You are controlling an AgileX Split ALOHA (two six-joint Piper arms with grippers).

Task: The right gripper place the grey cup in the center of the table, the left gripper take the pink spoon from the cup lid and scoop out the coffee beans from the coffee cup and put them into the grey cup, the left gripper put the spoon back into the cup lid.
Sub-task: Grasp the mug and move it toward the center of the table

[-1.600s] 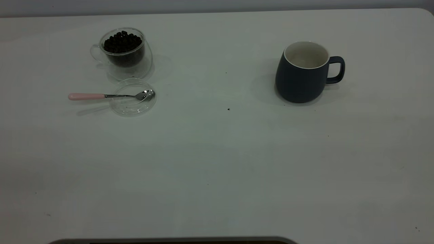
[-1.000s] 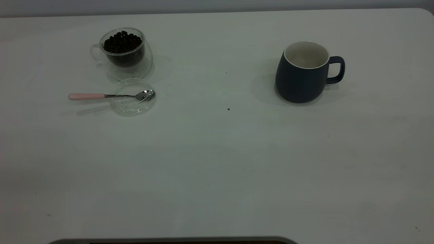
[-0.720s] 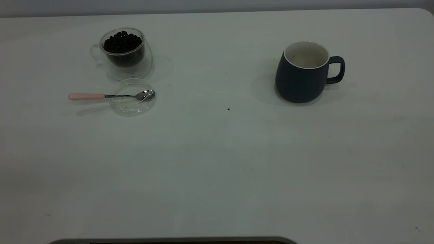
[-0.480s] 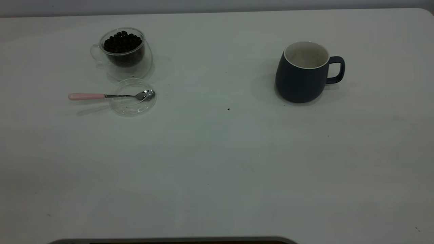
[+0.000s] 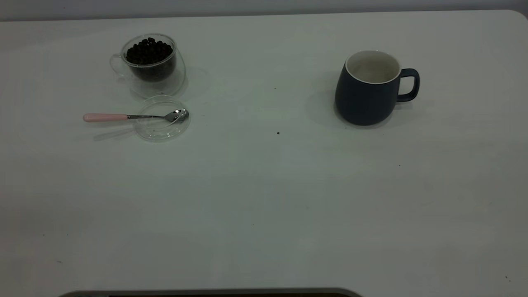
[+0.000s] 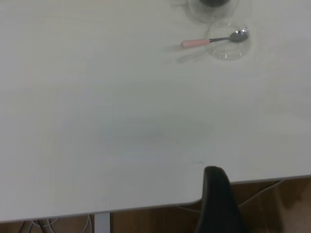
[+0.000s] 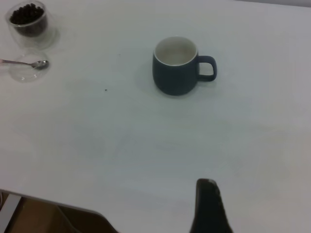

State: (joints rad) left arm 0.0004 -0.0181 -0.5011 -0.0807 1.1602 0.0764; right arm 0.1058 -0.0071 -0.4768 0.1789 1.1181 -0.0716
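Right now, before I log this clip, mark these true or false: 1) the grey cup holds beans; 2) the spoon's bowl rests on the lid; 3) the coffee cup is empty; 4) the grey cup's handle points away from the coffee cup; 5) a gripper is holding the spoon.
1) False: the grey cup shows a bare white inside.
2) True: the pink spoon has its bowl on the cup lid, its handle sticking out past the rim.
3) False: the coffee cup is heaped with coffee beans.
4) True.
5) False: no gripper is near the spoon.
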